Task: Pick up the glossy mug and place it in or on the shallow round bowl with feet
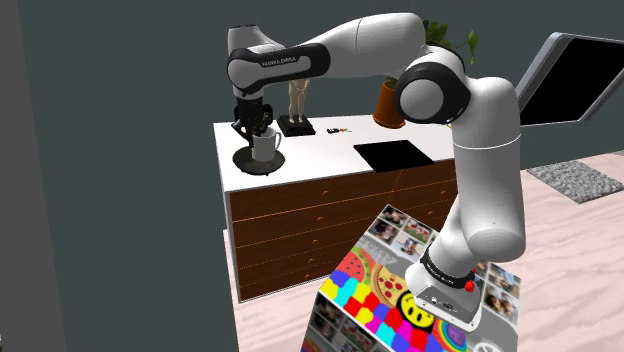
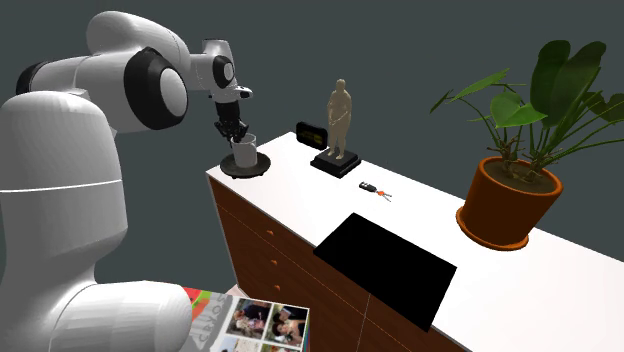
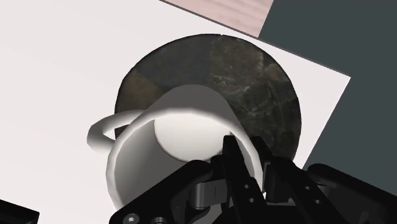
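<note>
Clamped on the mug's wall, the gripper (image 3: 247, 149) had one black finger inside the rim and the other outside, closed on it and gripping. It hung at the far left end of the white counter (image 2: 300, 205), as the second exterior view has it, pointing straight down.

The white mug (image 2: 243, 152) stood upright directly beneath the hand, its long axis vertical and in line with the fingers. Its handle (image 3: 105, 130) stuck out on the side away from the pinched part of the rim. Right under the mug sat the dark, marbled round bowl (image 2: 262, 167), so mug and bowl were already lined up. I could not tell whether the mug's base touched the bowl or hung just above it. To my eye the coming move was only downward and then a release, with no sideways travel needed.

The mug was empty, its pale inside bare. The bowl held nothing but the mug.

Moving right along the counter, a small black device (image 2: 311, 132) stood near the far edge, just beside a tan statuette (image 2: 340, 118) on a black base. Nearer lay a small set of keys (image 2: 374, 190), then a flat black panel (image 2: 385, 268). At the right end an orange pot (image 2: 505, 200) held a broad-leaved green plant (image 2: 545, 85).
</note>
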`<action>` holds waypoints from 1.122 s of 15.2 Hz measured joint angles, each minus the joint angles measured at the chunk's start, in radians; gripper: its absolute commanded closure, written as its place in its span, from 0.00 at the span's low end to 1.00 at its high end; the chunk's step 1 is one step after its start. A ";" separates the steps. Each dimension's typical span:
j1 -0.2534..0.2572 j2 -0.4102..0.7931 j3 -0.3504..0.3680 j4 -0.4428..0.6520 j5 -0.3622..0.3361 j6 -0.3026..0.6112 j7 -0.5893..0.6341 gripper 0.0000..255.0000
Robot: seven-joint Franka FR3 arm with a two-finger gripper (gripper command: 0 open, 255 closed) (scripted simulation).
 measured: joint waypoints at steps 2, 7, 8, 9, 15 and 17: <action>0.000 0.000 0.000 0.000 0.000 0.000 0.000 0.00; -0.001 0.000 0.000 0.017 0.000 -0.016 0.000 0.00; -0.001 -0.001 -0.001 0.037 -0.001 -0.037 0.000 0.00; -0.003 -0.001 -0.001 0.068 -0.001 -0.068 -0.001 0.00; -0.002 -0.005 -0.001 0.120 -0.001 -0.124 0.002 0.00; -0.002 -0.004 -0.001 0.121 -0.001 -0.125 0.002 0.00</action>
